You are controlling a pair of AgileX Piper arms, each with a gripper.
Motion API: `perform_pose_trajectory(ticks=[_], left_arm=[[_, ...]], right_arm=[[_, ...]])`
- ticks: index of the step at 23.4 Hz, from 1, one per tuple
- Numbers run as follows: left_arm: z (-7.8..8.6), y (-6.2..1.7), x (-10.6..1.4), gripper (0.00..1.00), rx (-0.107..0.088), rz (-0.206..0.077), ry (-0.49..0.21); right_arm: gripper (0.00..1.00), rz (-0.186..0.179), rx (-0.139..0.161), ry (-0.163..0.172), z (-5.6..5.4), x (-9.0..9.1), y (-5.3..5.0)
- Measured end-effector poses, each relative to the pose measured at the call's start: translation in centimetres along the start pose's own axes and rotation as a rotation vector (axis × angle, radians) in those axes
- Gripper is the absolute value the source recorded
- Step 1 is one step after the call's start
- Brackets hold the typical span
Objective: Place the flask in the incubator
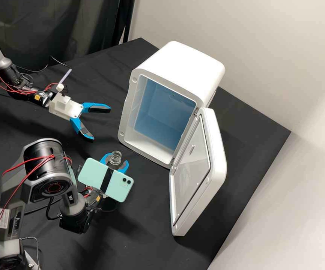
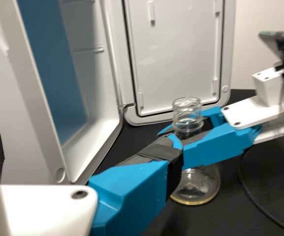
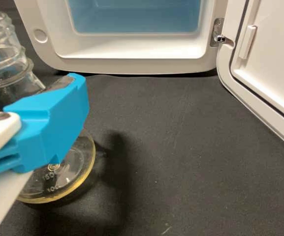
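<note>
A clear glass flask point(image 1: 114, 157) stands upright on the black bench in front of the white incubator point(image 1: 181, 67), whose door point(image 1: 200, 168) hangs wide open. My right gripper point(image 1: 114, 162) is shut on the flask's neck, one blue finger on each side. From the left wrist view, the flask point(image 2: 195, 184) rests on its base with the right gripper point(image 2: 183, 133) around the neck. The right wrist view has the flask point(image 3: 63, 172) beside one of its own fingers point(image 3: 48, 118). My left gripper point(image 1: 99, 123) hovers open to the left of the incubator, holding nothing.
The incubator's blue interior point(image 1: 162, 112) faces the flask, and its rim point(image 3: 132, 51) lies a short way ahead. The open door point(image 3: 265, 64) stands to the right of that path. A mint-green phone point(image 1: 106, 180) is mounted on the right arm.
</note>
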Motion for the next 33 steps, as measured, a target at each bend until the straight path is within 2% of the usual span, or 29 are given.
perform_pose_trajectory(ticks=[18, 23, 33], left_arm=[[-0.21, -0.08, 0.05, 1.00, 0.003, -0.002, 0.005], [-0.73, 0.43, -0.13, 1.00, 0.003, 0.013, 0.019], [-0.78, 0.44, -0.14, 1.00, 0.003, 0.013, 0.020]], right_arm=[[0.00, 0.004, -0.004, 0.002, 0.01, 0.09, 0.16], [0.00, 0.015, -0.002, -0.005, 0.08, 0.17, 0.33], [0.00, 0.013, 0.000, -0.008, 0.19, 0.27, 0.19]])
